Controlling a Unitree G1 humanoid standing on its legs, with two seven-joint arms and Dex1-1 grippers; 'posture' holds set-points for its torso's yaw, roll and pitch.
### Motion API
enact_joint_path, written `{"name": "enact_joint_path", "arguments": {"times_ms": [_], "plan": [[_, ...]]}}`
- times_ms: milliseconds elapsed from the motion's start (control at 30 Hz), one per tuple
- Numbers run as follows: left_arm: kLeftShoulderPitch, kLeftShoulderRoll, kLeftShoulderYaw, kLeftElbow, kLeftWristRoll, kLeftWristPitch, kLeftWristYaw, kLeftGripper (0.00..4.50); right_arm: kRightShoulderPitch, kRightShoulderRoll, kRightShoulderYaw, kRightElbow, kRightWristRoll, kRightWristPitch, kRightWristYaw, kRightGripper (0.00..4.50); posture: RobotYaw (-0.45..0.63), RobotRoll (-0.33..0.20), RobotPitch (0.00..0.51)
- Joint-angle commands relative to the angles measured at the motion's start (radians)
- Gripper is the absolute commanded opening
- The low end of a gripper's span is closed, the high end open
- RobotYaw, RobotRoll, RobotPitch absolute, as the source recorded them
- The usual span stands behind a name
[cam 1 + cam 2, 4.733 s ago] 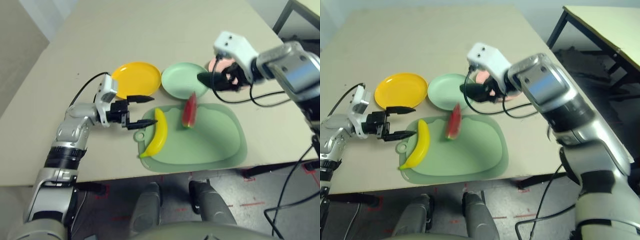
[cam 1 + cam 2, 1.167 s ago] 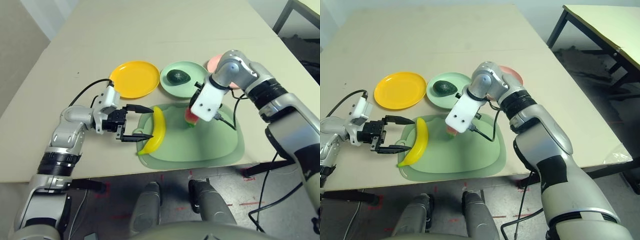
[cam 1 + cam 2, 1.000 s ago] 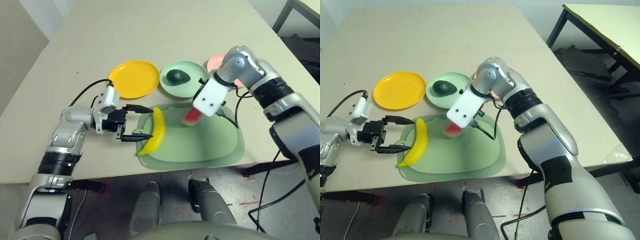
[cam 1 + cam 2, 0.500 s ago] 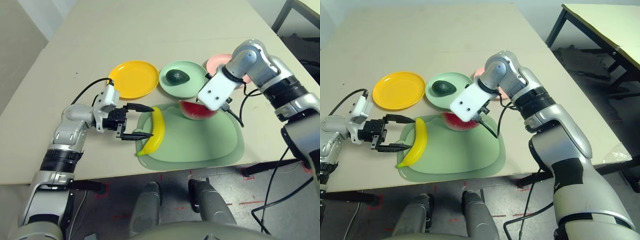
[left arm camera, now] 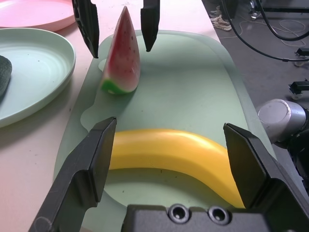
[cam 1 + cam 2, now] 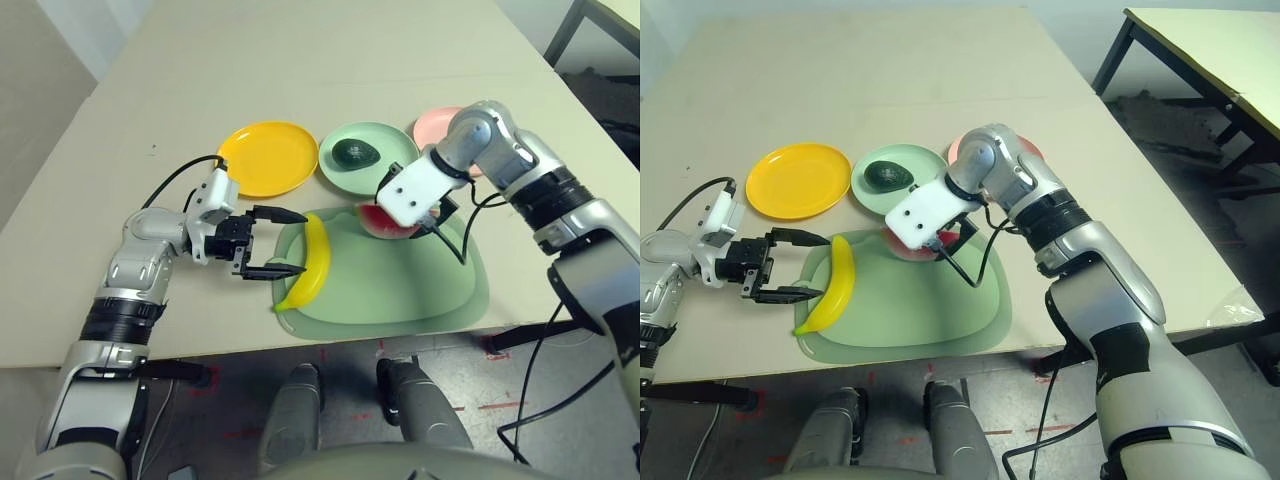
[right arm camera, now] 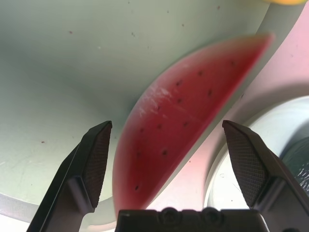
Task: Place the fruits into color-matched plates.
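The red watermelon wedge (image 5: 120,67) stands upright at the far edge of the pale green cutting mat (image 6: 420,285). My right gripper (image 7: 166,126) is open, one finger on each side of the wedge's tip with a gap to both. The yellow banana (image 6: 312,262) lies on the mat's left part, just in front of my open left gripper (image 6: 303,243), whose fingers do not touch it. The dark green avocado (image 6: 355,152) lies in the mint green plate (image 6: 385,175). The yellow-orange plate (image 6: 268,157) and the pink plate (image 6: 438,124) hold nothing.
The three plates sit in a row behind the mat, yellow-orange on the left and pink on the right. My right wrist's black cable (image 6: 462,235) hangs over the mat. The mat's near half is bare but for the banana's lower end, and the table's front edge runs just beyond it.
My right gripper carried the watermelon wedge a little toward the plates, then opened and shifted left. The wedge is out of its grip and stands on the mat. The left arm has not moved.
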Motion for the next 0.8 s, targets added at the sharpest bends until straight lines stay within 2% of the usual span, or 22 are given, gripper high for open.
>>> {"name": "enact_joint_path", "arguments": {"times_ms": [33, 167, 400, 800], "plan": [[0.009, 0.009, -0.006, -0.016, 0.004, 0.001, -0.002, 4.50, 0.017, 0.007, -0.003, 0.010, -0.022, 0.005, -0.004, 4.46, 0.03, 0.000, 0.187], [0.011, 0.011, -0.005, -0.021, 0.003, 0.004, 0.000, 4.50, 0.019, 0.014, 0.001, 0.027, -0.035, -0.031, -0.015, 4.46, 0.03, 0.000, 0.189], [0.013, 0.011, -0.004, -0.023, 0.003, 0.006, 0.002, 4.50, 0.016, 0.027, 0.015, 0.047, -0.032, -0.219, -0.003, 4.46, 0.03, 0.000, 0.190], [0.022, 0.006, -0.006, -0.022, 0.004, 0.000, 0.003, 4.50, 0.006, 0.037, -0.012, 0.076, -0.014, -0.229, 0.020, 4.46, 0.03, 0.000, 0.187]]}}
